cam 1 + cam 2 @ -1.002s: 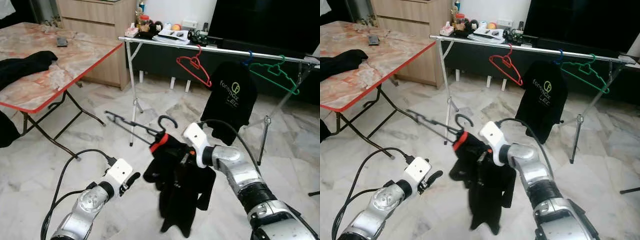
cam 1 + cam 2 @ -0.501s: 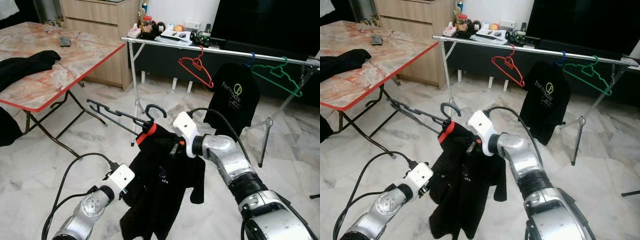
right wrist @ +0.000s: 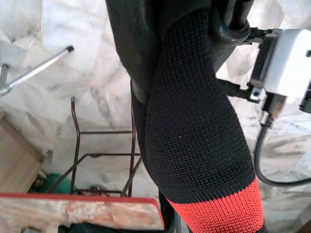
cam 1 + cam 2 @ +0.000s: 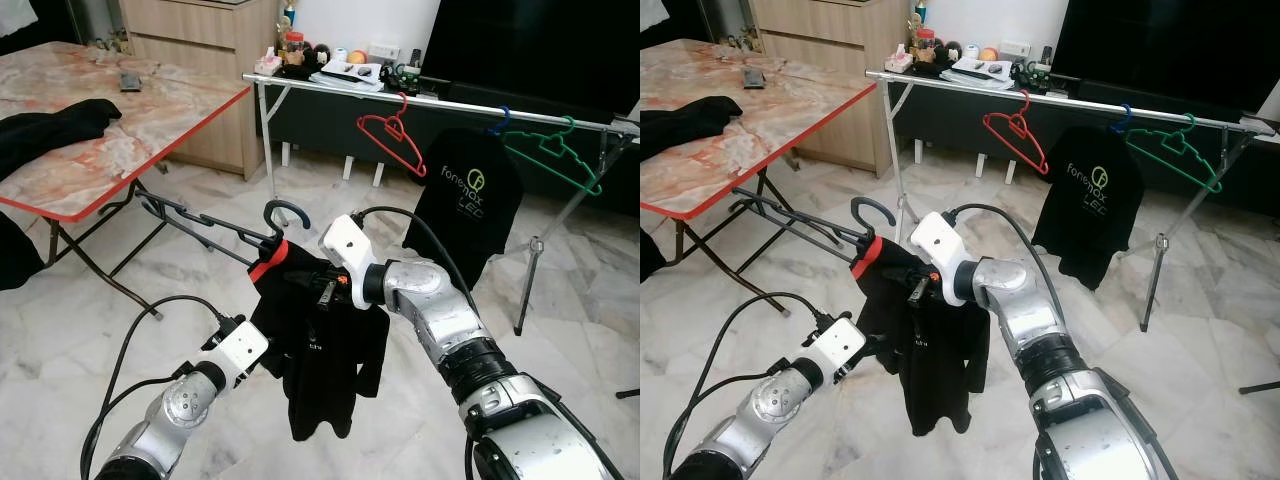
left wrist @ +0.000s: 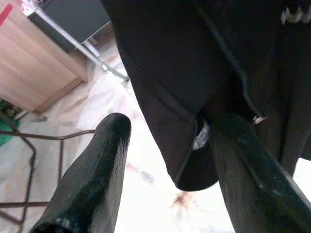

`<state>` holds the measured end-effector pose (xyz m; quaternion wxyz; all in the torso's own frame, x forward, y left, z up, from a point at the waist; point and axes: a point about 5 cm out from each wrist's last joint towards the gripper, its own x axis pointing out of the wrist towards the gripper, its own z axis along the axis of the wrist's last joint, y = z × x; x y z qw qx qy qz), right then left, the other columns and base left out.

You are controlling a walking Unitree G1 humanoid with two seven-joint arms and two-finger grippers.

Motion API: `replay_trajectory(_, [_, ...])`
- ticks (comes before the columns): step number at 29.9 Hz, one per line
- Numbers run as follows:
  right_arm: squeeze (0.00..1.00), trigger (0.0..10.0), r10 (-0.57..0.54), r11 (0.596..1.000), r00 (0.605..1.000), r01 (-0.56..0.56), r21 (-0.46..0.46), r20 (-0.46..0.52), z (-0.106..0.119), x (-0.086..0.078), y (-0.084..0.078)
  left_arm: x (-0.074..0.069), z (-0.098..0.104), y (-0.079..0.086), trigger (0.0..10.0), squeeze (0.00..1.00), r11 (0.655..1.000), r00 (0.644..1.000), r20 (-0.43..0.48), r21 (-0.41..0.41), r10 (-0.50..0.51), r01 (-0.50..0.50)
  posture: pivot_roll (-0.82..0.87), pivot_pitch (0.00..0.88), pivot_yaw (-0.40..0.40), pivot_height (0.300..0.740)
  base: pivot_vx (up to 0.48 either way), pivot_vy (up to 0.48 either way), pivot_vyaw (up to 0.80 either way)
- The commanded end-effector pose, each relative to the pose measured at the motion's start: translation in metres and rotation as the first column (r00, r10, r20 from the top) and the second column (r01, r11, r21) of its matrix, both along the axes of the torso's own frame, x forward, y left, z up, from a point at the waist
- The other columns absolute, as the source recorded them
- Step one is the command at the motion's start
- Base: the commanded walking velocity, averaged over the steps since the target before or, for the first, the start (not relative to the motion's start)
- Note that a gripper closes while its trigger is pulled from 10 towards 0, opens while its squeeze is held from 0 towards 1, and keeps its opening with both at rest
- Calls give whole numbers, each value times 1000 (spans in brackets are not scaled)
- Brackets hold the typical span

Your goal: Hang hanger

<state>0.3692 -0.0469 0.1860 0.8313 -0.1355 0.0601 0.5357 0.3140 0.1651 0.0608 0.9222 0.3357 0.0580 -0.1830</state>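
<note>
My right gripper (image 4: 318,285) is shut on a black hanger (image 4: 200,218) near its hook (image 4: 285,212), holding it in the air in front of me. A black shirt with a red neck band (image 4: 320,345) hangs from the hanger and is pinched between the fingers. In the right wrist view the knit cloth (image 3: 199,136) lies between the fingers. My left gripper (image 4: 262,352) is lower, at the shirt's left edge. Its wrist view shows that gripper (image 5: 170,126) open, with a fold of the black cloth (image 5: 165,73) between the fingers (image 5: 97,165). The clothes rail (image 4: 450,100) stands further back.
On the rail hang a red hanger (image 4: 390,135), a green hanger (image 4: 555,150) and a black printed shirt (image 4: 465,200). A folding table (image 4: 150,130) with a dark garment (image 4: 50,125) stands on the left. A wooden cabinet (image 4: 200,60) is behind it. Marble floor lies between me and the rail.
My right gripper has carried the hanger leftward and a little higher. The shirt, spread out sideways half a second ago, now hangs straight down. My left gripper stays low by the shirt's edge.
</note>
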Motion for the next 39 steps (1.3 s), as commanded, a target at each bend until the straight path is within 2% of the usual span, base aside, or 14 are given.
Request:
replay_trajectory(1, [0, 0, 28, 999, 997, -30, 19, 67, 22, 1, 7, 0, -2, -2, 10000, 0, 999, 1000, 2, 33, -15, 15, 122, 40, -101, 740, 0, 0, 0])
replay_trajectory(3, [0, 0, 30, 999, 997, -31, 19, 69, 23, 1, 7, 1, -1, -2, 10000, 0, 999, 1000, 5, 37, -10, 10, 122, 40, -101, 740, 0, 0, 0])
replay_trajectory(5, [0, 0, 52, 998, 995, -54, 23, 82, 27, -1, 10, 4, -1, 2, 10000, 0, 995, 1000, 16, 97, 10, -12, 119, 43, -102, 740, 0, 0, 0])
replay_trajectory(10, [0, 0, 67, 997, 994, -69, 26, 89, 30, -2, 14, 5, -1, 3, 10000, 0, 989, 999, 32, 148, 2, -7, 119, 46, -103, 740, 0, 0, 0])
replay_trajectory(14, [0, 0, 92, 995, 991, -96, 36, 101, 33, -7, 19, 10, 1, 11, 10000, 0, 977, 994, 79, 194, 75, -89, 119, 48, -104, 740, 0, 0, 0])
replay_trajectory(20, [0, 0, 111, 993, 988, -115, 35, 103, 33, -10, 21, 14, 3, 15, 10000, 0, 961, 987, 111, 240, 117, -141, 116, 48, -103, 740, 0, 0, 0])
replay_trajectory(21, [0, 0, 111, 993, 988, -116, 35, 104, 33, -10, 21, 14, 4, 16, 9608, 0, 960, 985, 114, 234, 129, -153, 116, 48, -104, 740, 0, 0, 0])
replay_trajectory(22, [0, 0, 113, 993, 988, -117, 30, 106, 33, -11, 20, 15, 4, 16, 2392, 0, 960, 983, 119, 227, 142, -166, 116, 48, -104, 740, 0, 0, 0])
replay_trajectory(23, [0, 0, 113, 993, 988, -117, 27, 107, 33, -11, 20, 15, 4, 17, 2392, 0, 959, 982, 123, 226, 147, -172, 116, 48, -104, 740, 0, 0, 0])
replay_trajectory(24, [0, 0, 114, 993, 988, -117, 24, 107, 32, -12, 20, 15, 4, 17, 0, 0, 959, 981, 126, 224, 149, -174, 116, 48, -104, 740, 0, 0, 0])
replay_trajectory(39, [0, 0, 111, 994, 989, -112, 7, 98, 28, -14, 15, 15, 4, 16, 0, 0, 961, 976, 142, 201, 164, -190, 115, 48, -107, 740, 0, 0, 0])
